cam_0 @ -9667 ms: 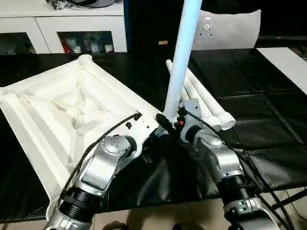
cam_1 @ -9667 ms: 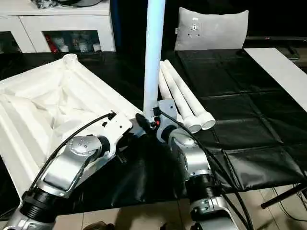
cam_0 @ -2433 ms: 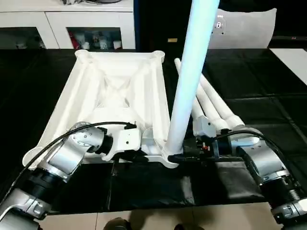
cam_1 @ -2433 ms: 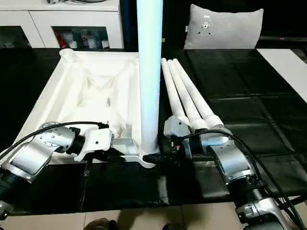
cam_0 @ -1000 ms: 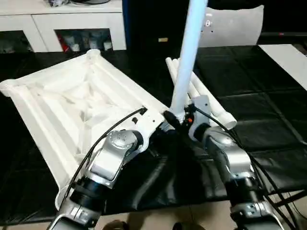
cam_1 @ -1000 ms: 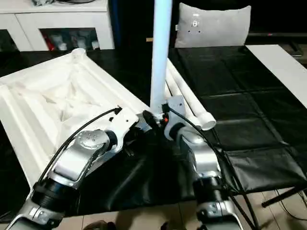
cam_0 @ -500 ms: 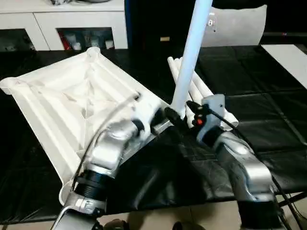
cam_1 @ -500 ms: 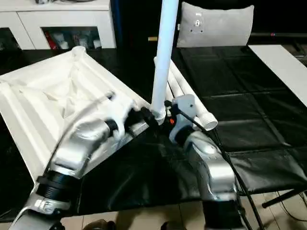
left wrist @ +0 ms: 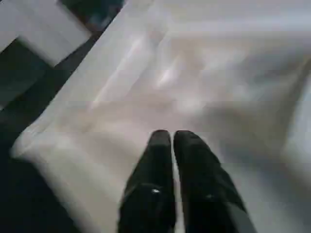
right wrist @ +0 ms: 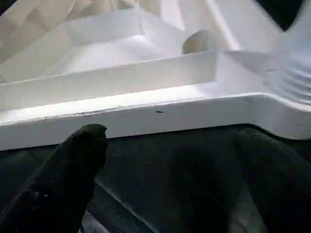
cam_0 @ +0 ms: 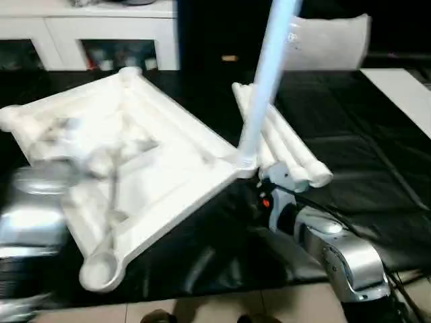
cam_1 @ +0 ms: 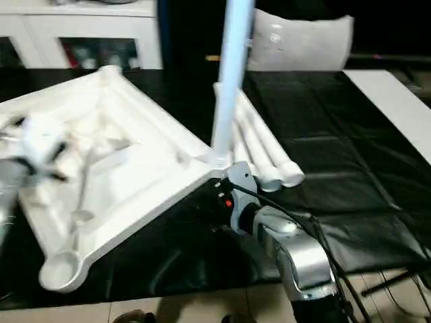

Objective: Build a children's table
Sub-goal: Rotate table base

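Right hand (right wrist: 170,165) spread wide, empty, beside the tabletop (right wrist: 146,92) rim.

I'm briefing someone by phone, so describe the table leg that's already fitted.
Find the upside-down white tabletop on the black mat. At its corner nearest the loose legs, one leg stands upright in the socket; the others lie flat, side by side.

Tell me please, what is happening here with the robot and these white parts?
A humanoid robot is assembling a children's table. The tabletop lies underside up on a black mat, with one leg standing in a corner socket. Three more legs lie beside it. The right pincer is open near the tabletop's edge; the left pincer is shut above the underside.
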You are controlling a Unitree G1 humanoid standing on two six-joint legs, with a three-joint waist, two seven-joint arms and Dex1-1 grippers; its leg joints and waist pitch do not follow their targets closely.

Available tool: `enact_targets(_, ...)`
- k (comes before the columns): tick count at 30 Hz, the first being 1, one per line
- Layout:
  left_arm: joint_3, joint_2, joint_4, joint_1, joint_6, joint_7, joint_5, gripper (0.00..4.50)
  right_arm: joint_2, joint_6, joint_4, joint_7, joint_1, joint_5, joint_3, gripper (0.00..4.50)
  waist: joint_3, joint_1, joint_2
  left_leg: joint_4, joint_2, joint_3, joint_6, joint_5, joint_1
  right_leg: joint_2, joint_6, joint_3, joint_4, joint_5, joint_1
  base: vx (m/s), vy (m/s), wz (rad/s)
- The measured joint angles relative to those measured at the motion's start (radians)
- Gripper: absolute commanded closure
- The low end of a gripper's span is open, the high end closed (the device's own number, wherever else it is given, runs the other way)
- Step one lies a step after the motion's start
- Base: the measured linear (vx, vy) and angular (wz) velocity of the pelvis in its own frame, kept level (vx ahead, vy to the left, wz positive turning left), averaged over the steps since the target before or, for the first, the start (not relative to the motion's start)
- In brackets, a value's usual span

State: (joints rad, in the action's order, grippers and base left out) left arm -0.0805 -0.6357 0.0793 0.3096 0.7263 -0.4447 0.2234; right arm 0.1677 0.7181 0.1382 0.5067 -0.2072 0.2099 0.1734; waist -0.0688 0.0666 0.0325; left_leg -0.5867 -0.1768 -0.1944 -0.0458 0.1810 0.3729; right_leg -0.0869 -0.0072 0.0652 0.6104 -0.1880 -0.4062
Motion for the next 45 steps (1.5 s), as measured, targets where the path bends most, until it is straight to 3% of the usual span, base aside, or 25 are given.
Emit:
enact_targets(6, 0.02, -0.063, 0.018, -0.066, 0.052, -0.017, 0.038, 4.44, -0.011, 0.023, -0.082, -0.01, -0.048, -0.023, 0.052, 0.0, 0.003, 0.019, 0.009, -0.001, 0.0, 0.0, -0.001, 0.0, -0.003, 0.0, 0.0, -0.001, 0.0, 0.0, 0.002, 0.0, 0.0, 0.0)
enact_targets(13, 0.115, -0.102, 0.066, -0.111, 0.135, -0.121, 0.02, 4.44, -0.043, 0.003, -0.227, -0.032, -0.117, -0.056, 0.072, 0.0, 0.004, 0.021, 0.01, -0.001, 0.0, 0.001, -0.002, -0.001, -0.004, 0.0, 0.003, -0.001, 0.001, 0.0, 0.002, 0.0, 0.0, 0.0)
enact_targets(24, 0.228, -0.228, 0.274, -0.2, 0.184, -0.443, -0.165, 4.44, -0.128, -0.146, -0.528, -0.055, -0.271, -0.064, 0.04, 0.0, 0.002, 0.014, 0.01, 0.0, 0.0, 0.001, -0.002, -0.001, -0.006, 0.001, 0.002, -0.001, 0.001, 0.001, 0.002, 0.0, 0.0, 0.0)
enact_targets(28, 0.222, -0.239, 0.292, -0.207, 0.195, -0.497, -0.222, 4.44, -0.141, -0.201, -0.63, -0.063, -0.323, -0.071, 0.029, 0.0, 0.001, 0.003, 0.008, -0.001, 0.0, 0.001, -0.003, -0.002, -0.006, 0.001, 0.002, -0.002, 0.002, 0.001, 0.002, 0.0, 0.0, 0.0)
enact_targets(31, 0.229, -0.216, 0.313, -0.208, 0.197, -0.527, -0.267, 4.44, -0.146, -0.231, -0.678, -0.076, -0.348, -0.088, 0.016, 0.0, 0.001, -0.014, 0.008, -0.001, 0.0, 0.0, -0.003, -0.002, -0.006, 0.001, 0.001, -0.002, 0.001, 0.001, 0.002, 0.0, 0.0, 0.0)
enact_targets(38, 0.309, -0.107, 0.313, -0.141, 0.164, -0.533, -0.298, 4.44, -0.145, -0.272, -0.727, -0.088, -0.368, -0.099, -0.009, 0.0, 0.002, -0.026, 0.009, 0.0, -0.001, 0.0, -0.004, -0.002, -0.006, 0.002, -0.004, -0.002, 0.002, 0.005, 0.001, 0.0, 0.0, 0.0)
enact_targets(45, 0.349, 0.053, 0.125, -0.013, 0.079, -0.309, -0.201, 4.44, -0.158, -0.317, -0.727, -0.102, -0.384, -0.107, -0.02, 0.0, -0.001, -0.033, 0.005, 0.001, -0.003, 0.001, -0.005, -0.003, -0.004, 0.004, -0.005, -0.002, 0.002, 0.005, 0.0, 0.0, 0.0, 0.0)
